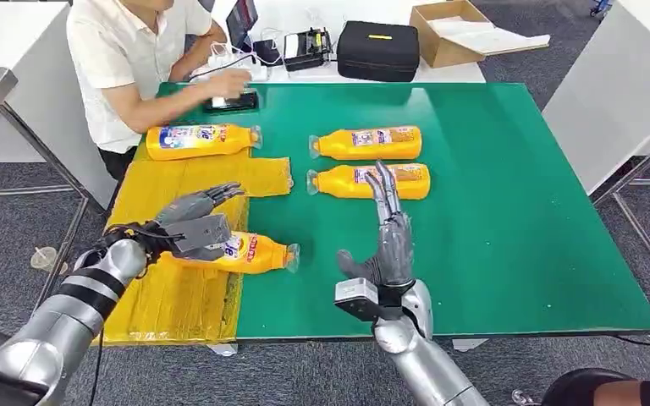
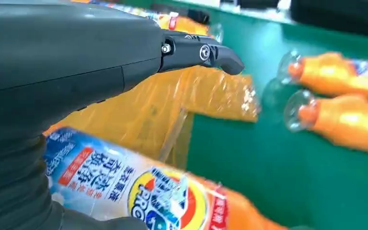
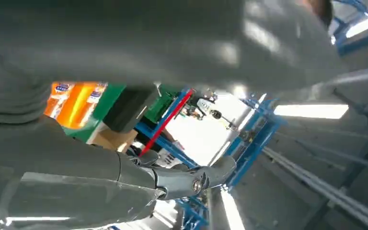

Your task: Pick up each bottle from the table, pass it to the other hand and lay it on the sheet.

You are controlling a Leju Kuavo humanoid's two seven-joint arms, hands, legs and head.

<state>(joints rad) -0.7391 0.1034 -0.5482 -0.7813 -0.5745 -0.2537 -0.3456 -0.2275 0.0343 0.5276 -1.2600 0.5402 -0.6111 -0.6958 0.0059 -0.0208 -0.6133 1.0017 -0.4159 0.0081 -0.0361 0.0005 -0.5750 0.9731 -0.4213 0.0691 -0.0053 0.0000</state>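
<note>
Your left hand is open just above a bottle's labelled body, low over the near edge of the yellow sheet, with the capped end pointing out over the green bench. From the head view you cannot tell whether the bottle already rests on the sheet or is just above it. In the left wrist view the label sits right under the palm and the upper fingers stretch straight out past it, so the hand is not holding it.

Your right hand stands upright just beside that bottle, apart from it, fingers spread and holding nothing — judging by that, the handover is done and this bottle is already released. Your left hand no longer holds it.

One bottle on the sheet's far end lies on its side already. Two bottles wait side by side on the bare green, near your right hand's fingertips, caps turned toward the sheet — within easy reach for the next pick.

A person sits at the far corner with a hand on a phone.
</note>
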